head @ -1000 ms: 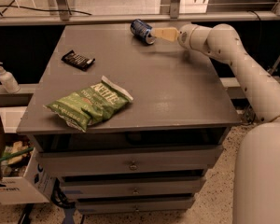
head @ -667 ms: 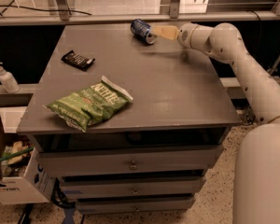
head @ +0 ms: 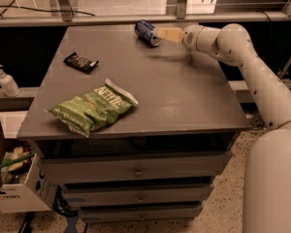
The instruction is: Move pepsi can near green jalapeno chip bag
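Pepsi can lying on its side at far edge of table, well apart from green jalapeno chip bag at near-left corner. Gripper at can's right end, pale fingers reaching onto it; clenched or not: cannot tell. Can's long axis at a slant to fingers. Bag diagonally toward front-left from can. 1 small black packet left of that path.

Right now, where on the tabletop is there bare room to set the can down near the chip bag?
Bare tabletop lies right of the green jalapeno chip bag, and between it and the black packet. The far edge is busier: the gripper meets the pepsi can there.
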You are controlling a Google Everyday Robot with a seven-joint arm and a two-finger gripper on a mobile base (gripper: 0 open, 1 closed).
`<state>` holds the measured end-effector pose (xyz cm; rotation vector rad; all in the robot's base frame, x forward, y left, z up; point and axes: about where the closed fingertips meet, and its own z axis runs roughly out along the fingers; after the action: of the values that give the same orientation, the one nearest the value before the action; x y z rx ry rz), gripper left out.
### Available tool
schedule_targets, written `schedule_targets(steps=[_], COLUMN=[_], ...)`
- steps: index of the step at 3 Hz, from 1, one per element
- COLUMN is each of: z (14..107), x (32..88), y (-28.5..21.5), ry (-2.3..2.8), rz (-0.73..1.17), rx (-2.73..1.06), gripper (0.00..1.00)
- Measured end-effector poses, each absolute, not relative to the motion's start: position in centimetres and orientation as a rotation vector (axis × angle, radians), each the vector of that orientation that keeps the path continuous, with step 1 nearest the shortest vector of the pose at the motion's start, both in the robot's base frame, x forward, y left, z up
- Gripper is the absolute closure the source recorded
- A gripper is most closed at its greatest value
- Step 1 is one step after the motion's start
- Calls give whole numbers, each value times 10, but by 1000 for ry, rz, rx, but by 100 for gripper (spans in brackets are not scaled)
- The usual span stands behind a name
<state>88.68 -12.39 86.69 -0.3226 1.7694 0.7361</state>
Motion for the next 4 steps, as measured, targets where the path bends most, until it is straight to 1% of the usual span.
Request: schedule_targets(steps=[2, 4], z=[859, 858], x=[882, 877], y=[-101, -73], ry=[1744, 1682], rz=[714, 620], rx=[-453, -657], gripper=[0, 0])
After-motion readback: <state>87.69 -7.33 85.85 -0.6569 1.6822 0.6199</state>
